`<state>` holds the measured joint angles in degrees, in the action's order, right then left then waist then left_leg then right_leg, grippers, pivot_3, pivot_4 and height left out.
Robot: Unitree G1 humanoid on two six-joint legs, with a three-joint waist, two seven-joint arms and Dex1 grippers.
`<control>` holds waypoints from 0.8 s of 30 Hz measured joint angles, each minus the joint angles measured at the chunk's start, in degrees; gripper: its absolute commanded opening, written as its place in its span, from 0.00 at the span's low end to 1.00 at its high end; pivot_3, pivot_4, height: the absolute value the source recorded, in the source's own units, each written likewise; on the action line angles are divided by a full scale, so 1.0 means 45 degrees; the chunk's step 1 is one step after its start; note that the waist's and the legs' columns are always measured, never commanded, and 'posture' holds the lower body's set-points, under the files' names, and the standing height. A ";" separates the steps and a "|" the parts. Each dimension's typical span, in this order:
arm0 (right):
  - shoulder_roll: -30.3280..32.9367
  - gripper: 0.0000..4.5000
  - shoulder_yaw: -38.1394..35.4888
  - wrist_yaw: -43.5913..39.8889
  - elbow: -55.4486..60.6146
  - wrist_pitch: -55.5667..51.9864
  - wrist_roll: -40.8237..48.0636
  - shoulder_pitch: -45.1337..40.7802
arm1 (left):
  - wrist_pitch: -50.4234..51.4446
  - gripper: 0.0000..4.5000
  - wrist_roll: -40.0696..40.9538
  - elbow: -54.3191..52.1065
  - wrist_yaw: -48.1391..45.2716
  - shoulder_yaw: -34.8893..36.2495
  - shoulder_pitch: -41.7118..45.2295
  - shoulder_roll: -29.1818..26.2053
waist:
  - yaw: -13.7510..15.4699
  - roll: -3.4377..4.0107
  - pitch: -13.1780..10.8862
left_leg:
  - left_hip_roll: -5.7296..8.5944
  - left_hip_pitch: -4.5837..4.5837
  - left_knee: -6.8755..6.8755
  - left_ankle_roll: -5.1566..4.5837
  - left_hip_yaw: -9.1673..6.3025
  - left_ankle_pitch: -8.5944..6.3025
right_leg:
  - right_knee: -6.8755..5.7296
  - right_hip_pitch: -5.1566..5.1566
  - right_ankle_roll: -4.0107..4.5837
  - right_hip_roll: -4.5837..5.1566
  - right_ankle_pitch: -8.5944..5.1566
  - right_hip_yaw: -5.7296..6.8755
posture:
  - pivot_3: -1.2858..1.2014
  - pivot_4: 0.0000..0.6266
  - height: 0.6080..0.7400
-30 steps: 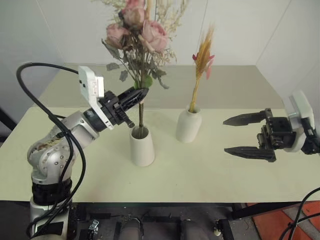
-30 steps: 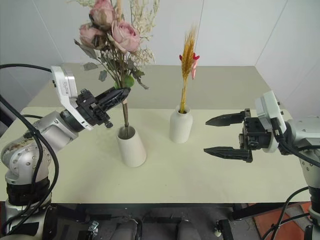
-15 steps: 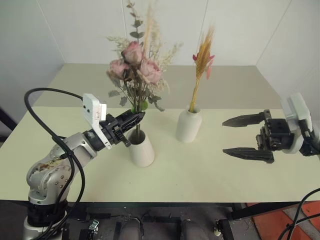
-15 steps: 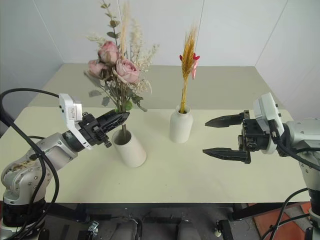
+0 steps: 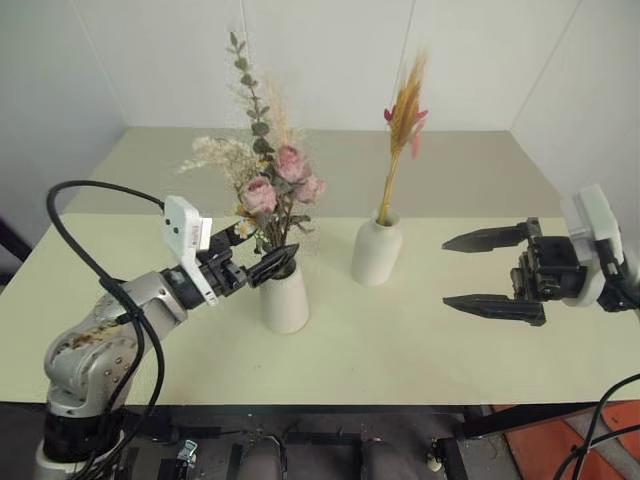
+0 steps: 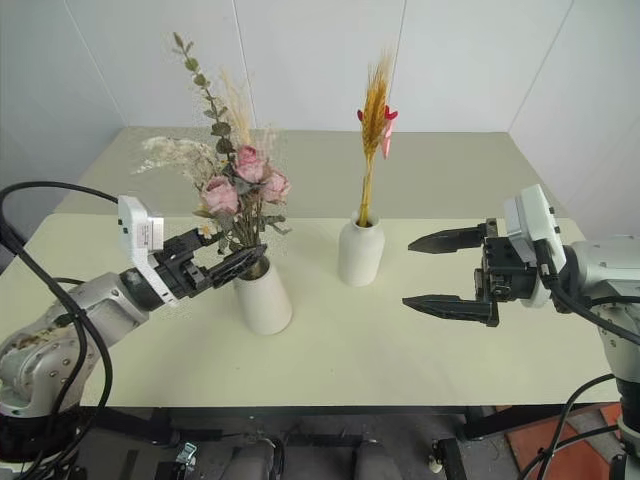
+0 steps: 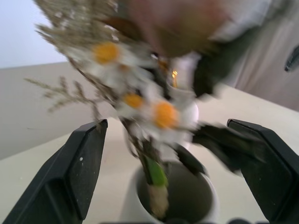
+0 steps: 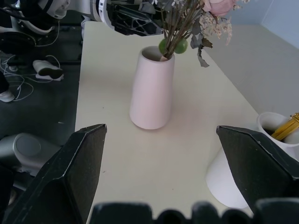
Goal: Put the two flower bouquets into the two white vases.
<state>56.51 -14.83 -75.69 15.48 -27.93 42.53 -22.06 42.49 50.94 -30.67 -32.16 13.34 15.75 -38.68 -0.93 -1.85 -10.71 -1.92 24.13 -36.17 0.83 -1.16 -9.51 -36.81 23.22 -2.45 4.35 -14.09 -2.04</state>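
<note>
The bushy pink rose bouquet stands with its stem inside the tapered white vase at centre left of the table. My left gripper is open at the vase's mouth, its fingers either side of the stem and off it. The golden wheat-like bundle stands upright in the bottle-shaped white vase just to the right. My right gripper hovers open and empty to the right of both vases, pointing at them; its wrist view shows the tapered vase and the bottle vase.
The vases stand on a cream table with white walls behind and to the sides. A black cable loops off my left arm above the table's left part. The table's front edge runs near the bottom of the head views.
My left gripper sank and opened, letting go of the rose bouquet, which dropped deeper into the tapered vase. The right gripper kept still.
</note>
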 measured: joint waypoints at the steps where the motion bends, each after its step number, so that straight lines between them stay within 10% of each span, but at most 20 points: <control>1: 0.0000 1.00 -0.0010 -0.0011 0.0004 0.0000 0.0005 0.0027 | -0.0008 0.99 0.0023 -0.0002 -0.0647 0.0227 -0.0341 -0.0578 | -0.0005 0.0000 0.0000 | -0.0002 -0.0002 0.0001 0.0000 0.0003 0.0000 | -0.0002 0.0002 0.0002 -0.0001 -0.0001 0.0000 | 0.52 0.24 1.00; 9: 0.0010 1.00 -0.0141 -0.0144 -0.0055 0.0000 0.0004 0.0305 | -0.0323 0.99 0.0196 0.0753 -0.4528 0.3205 -0.2008 -0.3572 | 0.0071 0.0003 -0.0002 | -0.0009 0.0000 0.0008 0.0001 0.0014 -0.0001 | 0.0009 0.0009 0.0027 0.0008 -0.0023 0.0008 | 0.52 0.24 1.00; 24: 0.0457 1.00 -0.1535 0.0273 -0.0052 -0.0061 -0.0048 0.1950 | -0.0549 0.99 0.0249 0.2042 -0.8541 0.5528 -0.3102 -0.5428 | 0.0048 0.0006 -0.0003 | -0.0024 -0.0001 0.0034 0.0002 0.0054 -0.0001 | 0.0011 0.0034 0.0081 0.0010 -0.0055 -0.0007 | 0.52 0.24 1.00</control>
<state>58.57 -21.74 -74.46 15.25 -28.20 42.32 -13.29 40.01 52.06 -21.48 -70.59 38.22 1.79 -63.11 -0.71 -1.82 -10.72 -2.02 24.13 -36.01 0.84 -0.92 -9.51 -36.76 23.38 -2.09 4.39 -14.34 -2.07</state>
